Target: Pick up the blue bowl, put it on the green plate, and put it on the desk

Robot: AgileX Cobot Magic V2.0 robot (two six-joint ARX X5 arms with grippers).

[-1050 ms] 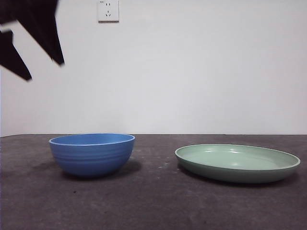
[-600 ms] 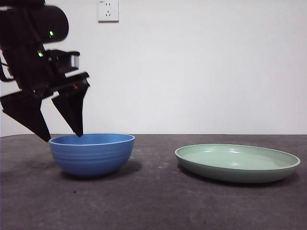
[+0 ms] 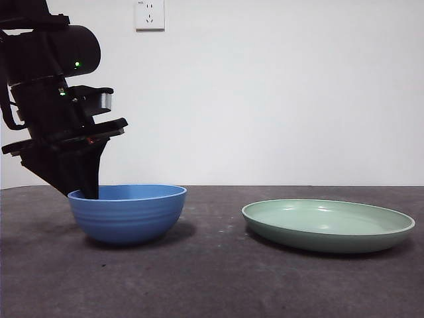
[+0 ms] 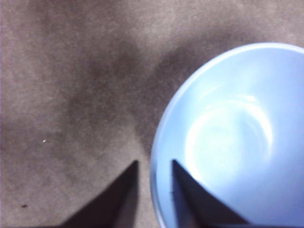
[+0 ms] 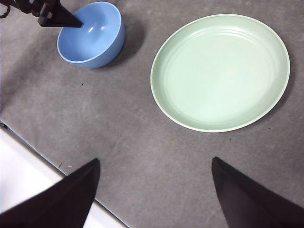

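Note:
The blue bowl [image 3: 129, 215] stands upright on the desk [image 3: 212, 278] at the left. My left gripper [image 3: 85, 193] reaches down onto its left rim. In the left wrist view the gripper [image 4: 154, 162] has one jaw outside the bowl [image 4: 237, 133] and one inside, drawn close on the rim. The green plate [image 3: 328, 228] lies empty on the right, apart from the bowl. My right gripper [image 5: 155, 161] hangs open high above the desk, with the bowl [image 5: 92, 33], the plate [image 5: 221, 71] and the left gripper [image 5: 57, 19] all below it.
A white wall with a socket [image 3: 149, 14] runs behind the desk. The right wrist view shows the desk's near edge and a white strip [image 5: 28, 180] beyond it. A stretch of bare desk separates bowl and plate.
The left arm has come down from the upper left onto the bowl's left rim, and its jaws have drawn together. Bowl and plate have not moved.

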